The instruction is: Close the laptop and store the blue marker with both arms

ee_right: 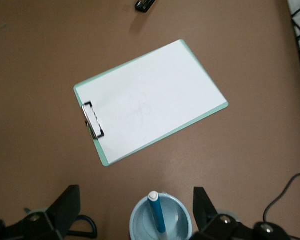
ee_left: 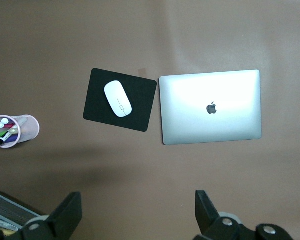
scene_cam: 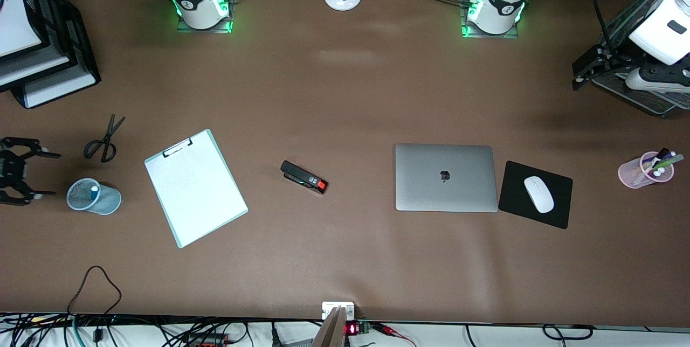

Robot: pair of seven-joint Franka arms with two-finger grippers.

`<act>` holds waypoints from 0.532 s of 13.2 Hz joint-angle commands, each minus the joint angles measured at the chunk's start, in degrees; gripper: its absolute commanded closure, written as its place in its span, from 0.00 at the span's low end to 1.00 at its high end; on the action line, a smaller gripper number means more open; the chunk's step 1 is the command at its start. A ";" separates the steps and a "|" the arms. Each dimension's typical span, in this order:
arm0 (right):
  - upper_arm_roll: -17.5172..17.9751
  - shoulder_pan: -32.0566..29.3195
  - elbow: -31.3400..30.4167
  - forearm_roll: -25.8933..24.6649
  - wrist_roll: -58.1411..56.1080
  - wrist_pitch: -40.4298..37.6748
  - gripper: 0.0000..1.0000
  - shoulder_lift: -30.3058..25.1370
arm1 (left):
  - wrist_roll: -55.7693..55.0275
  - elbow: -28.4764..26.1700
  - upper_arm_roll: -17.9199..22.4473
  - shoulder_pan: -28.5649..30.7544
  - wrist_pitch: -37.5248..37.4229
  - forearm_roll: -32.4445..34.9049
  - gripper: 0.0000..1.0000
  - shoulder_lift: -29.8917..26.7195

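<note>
I am watching the laptop (scene_cam: 446,177) lying shut on the brown worktop (scene_cam: 345,261), its silver lid up and showing a dark apple logo, with no other writing readable on it. Just beside it, toward the left arm's end of the worktop, a white mouse (scene_cam: 538,194) is sitting on a black mouse pad (scene_cam: 558,212). Farther toward that end, a pink mesh cup (scene_cam: 636,174) is holding several markers.

The blue marker (ee_right: 156,212) is standing white end up inside a pale blue mesh cup (scene_cam: 94,196) at the right arm's end of the worktop. The right tool (scene_cam: 21,172) is sitting just beside that cup at the edge of the front view, its fingers spread wide and holding nothing; in its wrist view the cup shows between the two fingers.

The left tool (ee_left: 137,215) is hanging high over the worktop near the laptop and mouse pad, fingers wide apart and empty.

Between cup and laptop I am seeing a mint-edged clipboard (scene_cam: 195,187) carrying a white sheet, black scissors (scene_cam: 104,140) and a black stapler (scene_cam: 304,177) with a red end. No label on these is legible.
</note>
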 commanded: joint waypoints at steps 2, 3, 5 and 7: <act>0.36 4.39 -5.94 -4.20 16.34 0.23 0.00 -8.51 | 1.36 0.99 -0.20 0.36 -0.74 -0.04 0.00 0.30; 0.36 5.62 -5.95 -4.55 22.92 0.23 0.00 -9.22 | 1.36 1.00 -0.20 0.35 -0.74 -0.04 0.00 0.30; 0.27 7.47 -6.29 -4.56 32.96 0.58 0.00 -10.19 | 1.36 0.99 -0.29 0.36 -0.74 -0.04 0.00 0.30; 0.18 9.75 -6.82 -7.00 44.81 0.84 0.00 -11.60 | 1.36 1.00 -0.29 0.36 -0.74 -0.04 0.00 0.30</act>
